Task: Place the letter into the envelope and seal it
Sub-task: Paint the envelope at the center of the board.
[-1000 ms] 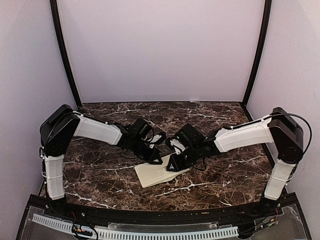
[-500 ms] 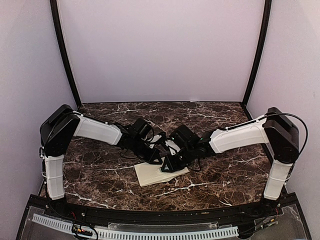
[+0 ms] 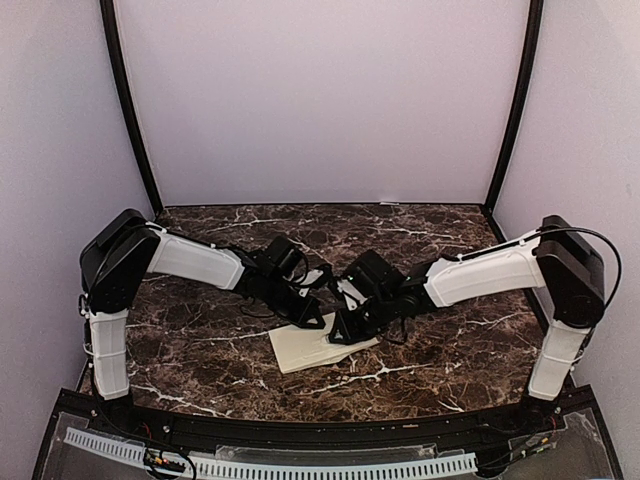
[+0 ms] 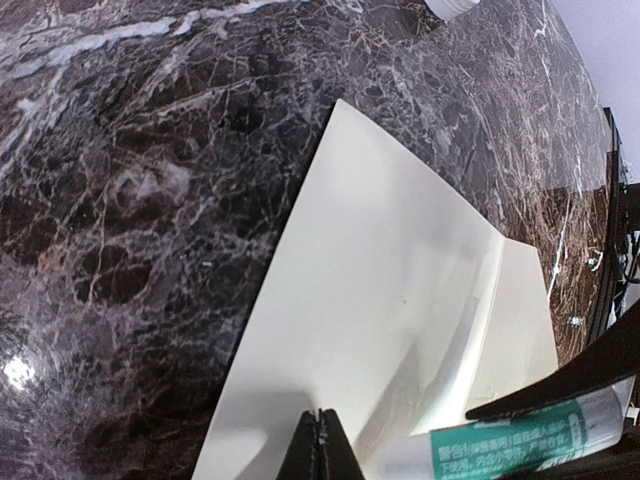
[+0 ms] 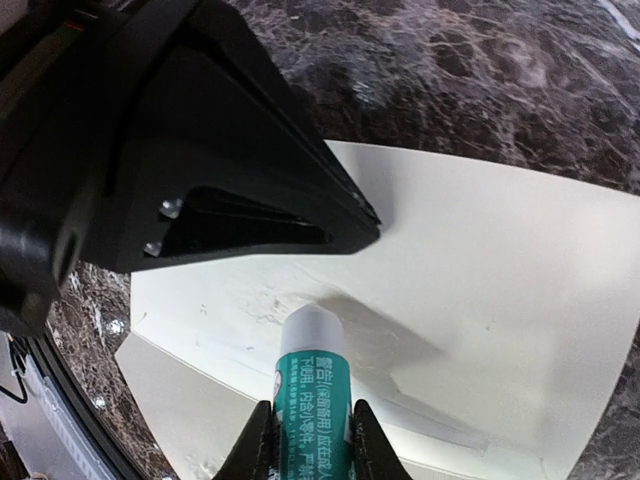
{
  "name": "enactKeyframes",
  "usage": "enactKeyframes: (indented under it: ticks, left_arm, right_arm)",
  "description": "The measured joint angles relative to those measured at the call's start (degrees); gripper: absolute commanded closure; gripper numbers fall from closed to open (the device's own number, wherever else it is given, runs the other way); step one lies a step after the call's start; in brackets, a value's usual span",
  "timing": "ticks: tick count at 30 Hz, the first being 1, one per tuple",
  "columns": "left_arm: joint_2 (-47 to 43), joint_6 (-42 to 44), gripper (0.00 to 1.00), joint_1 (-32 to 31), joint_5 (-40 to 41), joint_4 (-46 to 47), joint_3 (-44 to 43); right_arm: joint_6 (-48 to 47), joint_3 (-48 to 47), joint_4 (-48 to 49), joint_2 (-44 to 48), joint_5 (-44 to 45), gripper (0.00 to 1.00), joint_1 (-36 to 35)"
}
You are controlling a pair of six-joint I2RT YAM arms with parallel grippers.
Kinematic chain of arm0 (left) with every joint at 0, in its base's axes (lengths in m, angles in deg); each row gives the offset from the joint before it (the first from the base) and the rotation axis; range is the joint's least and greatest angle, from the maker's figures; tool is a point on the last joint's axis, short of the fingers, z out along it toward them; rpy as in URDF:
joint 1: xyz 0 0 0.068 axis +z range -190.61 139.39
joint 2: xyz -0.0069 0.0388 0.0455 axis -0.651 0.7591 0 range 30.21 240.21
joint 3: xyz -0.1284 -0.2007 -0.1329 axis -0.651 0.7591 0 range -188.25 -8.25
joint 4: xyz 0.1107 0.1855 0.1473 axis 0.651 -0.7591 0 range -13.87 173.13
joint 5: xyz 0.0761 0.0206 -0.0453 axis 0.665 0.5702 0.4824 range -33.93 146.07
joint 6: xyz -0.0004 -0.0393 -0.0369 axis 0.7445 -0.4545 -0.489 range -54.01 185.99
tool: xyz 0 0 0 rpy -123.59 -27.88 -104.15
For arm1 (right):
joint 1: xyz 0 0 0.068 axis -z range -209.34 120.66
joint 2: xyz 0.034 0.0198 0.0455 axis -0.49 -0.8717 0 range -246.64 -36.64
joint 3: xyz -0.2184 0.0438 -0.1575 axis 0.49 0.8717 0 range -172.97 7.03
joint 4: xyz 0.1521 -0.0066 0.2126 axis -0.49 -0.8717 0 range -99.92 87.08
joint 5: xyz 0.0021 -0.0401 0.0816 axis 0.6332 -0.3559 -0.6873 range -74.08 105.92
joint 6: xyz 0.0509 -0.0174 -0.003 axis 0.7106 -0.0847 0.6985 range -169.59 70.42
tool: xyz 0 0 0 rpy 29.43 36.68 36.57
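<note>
A cream envelope (image 3: 322,348) lies flat near the front middle of a dark marble desk (image 3: 450,340). Both robot arms reach inward and meet just over its far edge. The left pincer (image 4: 320,440) has its fingers pressed together on nothing, the tip down at the envelope's face as if pinning it. The right pincer (image 5: 305,440) pinches a green and white glue stick (image 5: 312,370), whose pale tip rests on the paper beside a raised crease. The letter is not visible anywhere, so it is probably already tucked inside. Gluing appears to be under way. The crease stands proud, so folding the envelope shut and pressing it down seem left to do. Beyond the arms the desk runs back to plain pale walls (image 3: 320,100).
</note>
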Motion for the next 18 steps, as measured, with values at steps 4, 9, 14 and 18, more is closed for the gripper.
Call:
enactKeyframes:
  ticks: [4, 9, 14, 18]
  left_arm:
    - [0.0, 0.0, 1.00, 0.0, 0.0, 0.0, 0.0]
    - [0.1, 0.0, 1.00, 0.0, 0.0, 0.0, 0.0]
    - [0.1, 0.0, 1.00, 0.0, 0.0, 0.0, 0.0]
    - [0.1, 0.0, 1.00, 0.0, 0.0, 0.0, 0.0]
  right_arm:
    - [0.2, 2.3, -1.3, 2.5, 1.8, 0.96, 1.1]
    - [0.2, 3.6, -2.6, 4.2, 3.2, 0.96, 3.0]
    - [-0.2, 3.6, -2.7, 4.2, 3.0, 0.96, 3.2]
    - [-0.8, 3.5, -2.6, 4.2, 2.8, 0.96, 2.9]
